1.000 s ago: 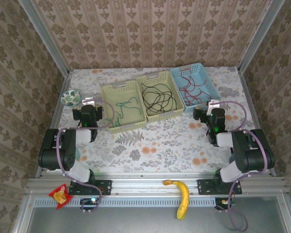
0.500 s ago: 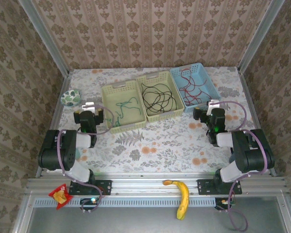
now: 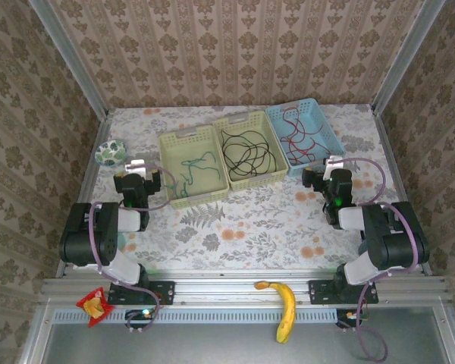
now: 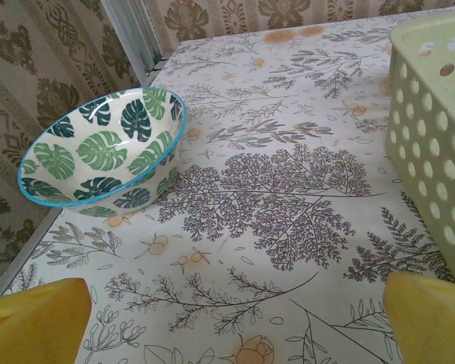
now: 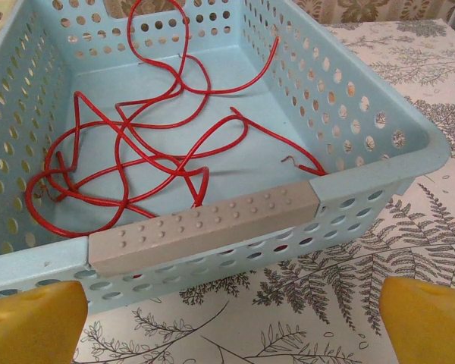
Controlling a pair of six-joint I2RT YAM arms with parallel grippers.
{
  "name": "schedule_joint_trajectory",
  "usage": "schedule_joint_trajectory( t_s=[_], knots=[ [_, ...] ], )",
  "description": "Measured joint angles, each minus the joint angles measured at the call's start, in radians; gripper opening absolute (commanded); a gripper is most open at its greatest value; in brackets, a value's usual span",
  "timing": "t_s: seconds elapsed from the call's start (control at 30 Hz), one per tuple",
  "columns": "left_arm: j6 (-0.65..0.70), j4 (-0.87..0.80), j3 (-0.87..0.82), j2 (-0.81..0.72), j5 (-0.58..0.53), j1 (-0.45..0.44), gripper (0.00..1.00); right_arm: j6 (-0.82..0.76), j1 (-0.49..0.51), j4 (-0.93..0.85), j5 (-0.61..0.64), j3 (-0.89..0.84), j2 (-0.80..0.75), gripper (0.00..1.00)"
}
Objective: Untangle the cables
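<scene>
My right gripper [image 5: 227, 318] is wide open and holds nothing. Just in front of it sits the blue plastic basket [image 5: 364, 144], full of holes, with the red cable [image 5: 148, 155] looped inside. My left gripper [image 4: 227, 326] is wide open and empty too. The pale yellow basket [image 4: 432, 129] on its right holds the thin green cable [image 3: 191, 168]. The black cable [image 3: 246, 152] curls in the middle basket [image 3: 259, 180].

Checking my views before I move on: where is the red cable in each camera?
Top external: red cable in the blue basket, rightmost of three.
Right wrist: the cable loops across that basket's floor, centre-left.
Left wrist: faces the leaf-patterned bowl.
Shared landmark: the blue basket.
</scene>
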Motion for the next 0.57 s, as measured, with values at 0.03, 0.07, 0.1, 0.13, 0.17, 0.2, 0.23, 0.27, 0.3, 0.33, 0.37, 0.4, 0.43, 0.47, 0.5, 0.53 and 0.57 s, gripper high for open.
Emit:
schedule_joint_trajectory(
  t_s=[0.03,0.07,0.1,0.13,0.17,0.2,0.23,0.27,0.3,0.33,0.37,0.4,0.43,0.47,0.5,0.53,0.57],
  knots=[
    [0.0,0.0,0.0,0.0,0.0,0.0,1.0,0.0,0.0,0.0,0.0,0.0,0.0,1.0],
    [0.0,0.0,0.0,0.0,0.0,0.0,1.0,0.0,0.0,0.0,0.0,0.0,0.0,1.0],
    [0.0,0.0,0.0,0.0,0.0,0.0,1.0,0.0,0.0,0.0,0.0,0.0,0.0,1.0],
    [0.0,0.0,0.0,0.0,0.0,0.0,1.0,0.0,0.0,0.0,0.0,0.0,0.0,1.0],
    [0.0,0.0,0.0,0.0,0.0,0.0,1.0,0.0,0.0,0.0,0.0,0.0,0.0,1.0],
    [0.0,0.0,0.0,0.0,0.0,0.0,1.0,0.0,0.0,0.0,0.0,0.0,0.0,1.0],
    [0.0,0.0,0.0,0.0,0.0,0.0,1.0,0.0,0.0,0.0,0.0,0.0,0.0,1.0],
    [0.0,0.0,0.0,0.0,0.0,0.0,1.0,0.0,0.0,0.0,0.0,0.0,0.0,1.0],
    [0.0,0.0,0.0,0.0,0.0,0.0,1.0,0.0,0.0,0.0,0.0,0.0,0.0,1.0],
    [0.0,0.0,0.0,0.0,0.0,0.0,1.0,0.0,0.0,0.0,0.0,0.0,0.0,1.0],
    [0.0,0.0,0.0,0.0,0.0,0.0,1.0,0.0,0.0,0.0,0.0,0.0,0.0,1.0],
    [0.0,0.002,0.0,0.0,0.0,0.0,1.0,0.0,0.0,0.0,-0.002,0.0,0.0,1.0],
    [0.0,0.003,0.0,0.0,0.0,0.0,1.0,0.0,0.0,0.0,-0.004,0.0,0.0,1.0],
    [0.0,0.005,0.0,0.0,0.0,0.0,1.0,0.0,0.0,0.0,-0.005,0.0,0.0,1.0],
    [0.0,0.006,0.0,0.0,0.0,0.0,1.0,0.0,0.0,0.0,-0.007,0.0,0.0,1.0],
    [0.0,0.007,0.0,0.0,0.0,0.0,1.0,0.0,0.0,0.0,-0.007,0.0,0.0,1.0],
    [0.0,0.007,0.0,0.0,0.0,0.0,1.0,0.0,0.0,0.0,-0.008,0.0,0.0,1.0]
  ],
)
